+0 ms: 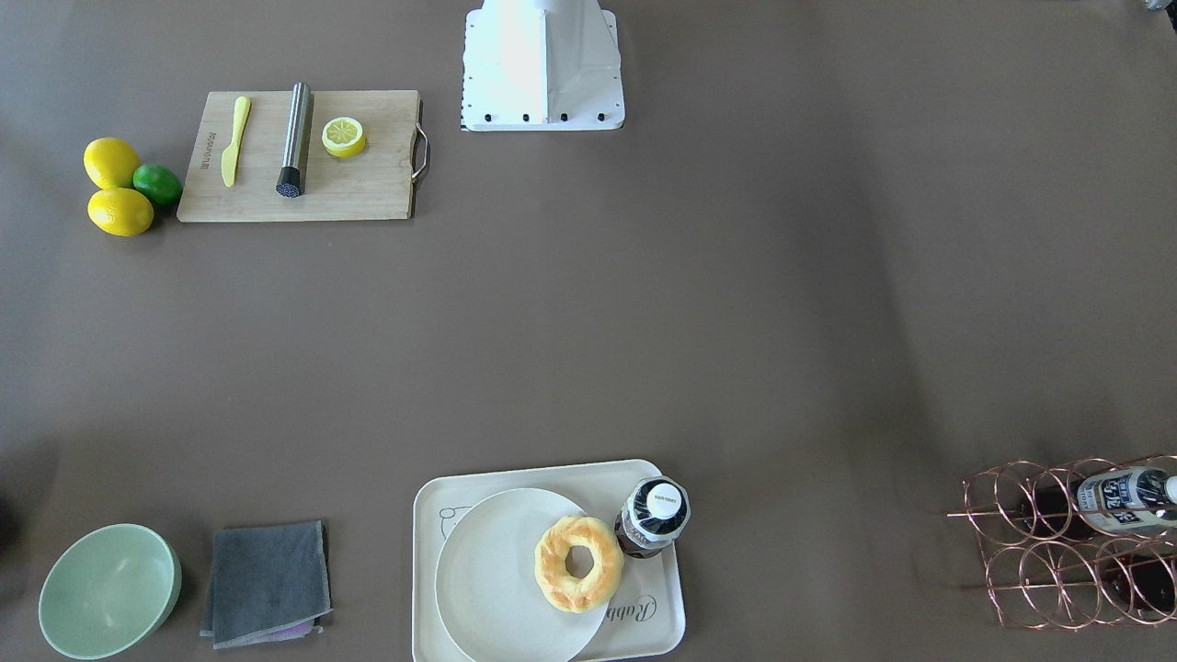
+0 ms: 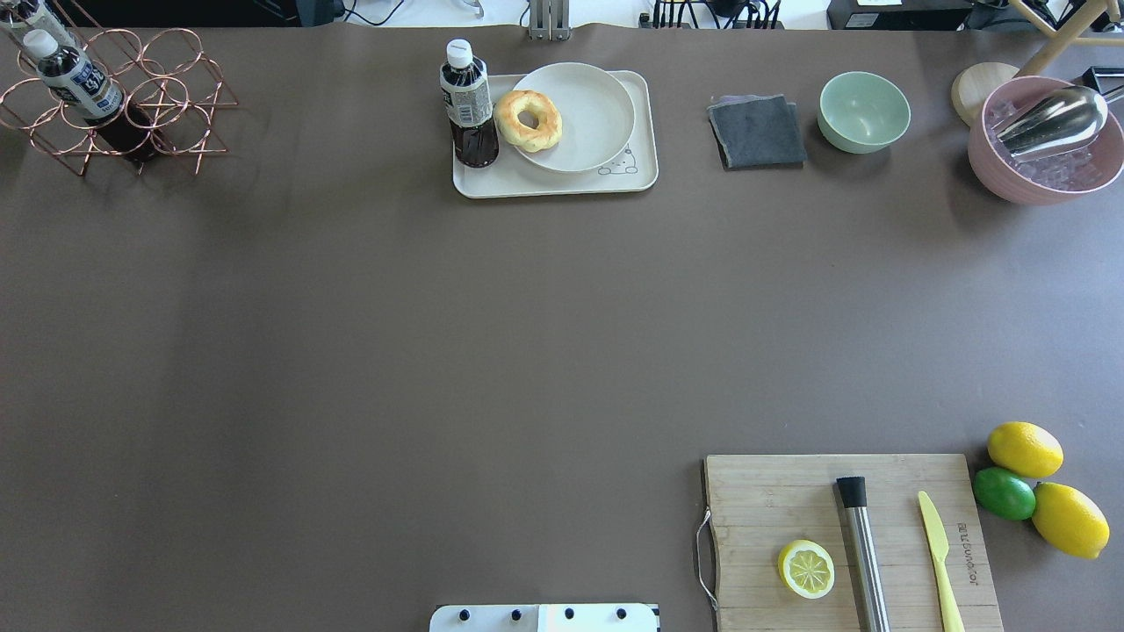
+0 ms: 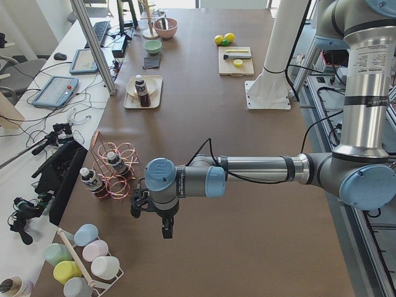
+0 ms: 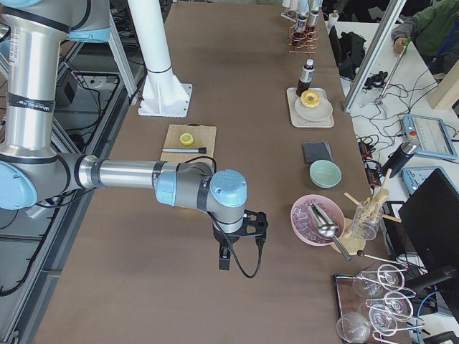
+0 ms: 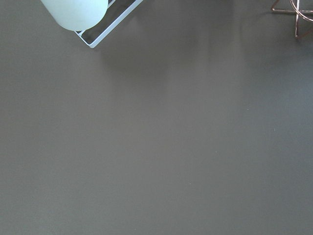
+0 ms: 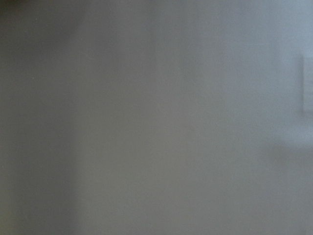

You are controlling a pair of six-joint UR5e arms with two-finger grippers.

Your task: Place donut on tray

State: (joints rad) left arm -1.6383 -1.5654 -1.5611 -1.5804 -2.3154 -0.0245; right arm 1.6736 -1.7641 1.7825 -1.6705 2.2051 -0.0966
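The donut (image 1: 578, 563) lies on the edge of a round off-white plate (image 1: 487, 579) that sits on the cream tray (image 1: 657, 625) at the table's far side. It also shows in the overhead view (image 2: 529, 120) on the tray (image 2: 544, 183), and in the exterior right view (image 4: 310, 98). My left gripper (image 3: 162, 224) hangs over bare table far to the left, beside the copper rack. My right gripper (image 4: 226, 259) hangs over bare table far to the right. Both show only in the side views, and both are open. Neither wrist view shows the donut.
A dark drink bottle (image 2: 467, 105) stands on the tray next to the donut. A grey cloth (image 2: 757, 132), a green bowl (image 2: 864, 111) and a pink ice bowl (image 2: 1045, 145) are to the right of the tray. A cutting board (image 2: 790, 491) holds a lemon half. A copper rack (image 2: 114, 114) holds bottles.
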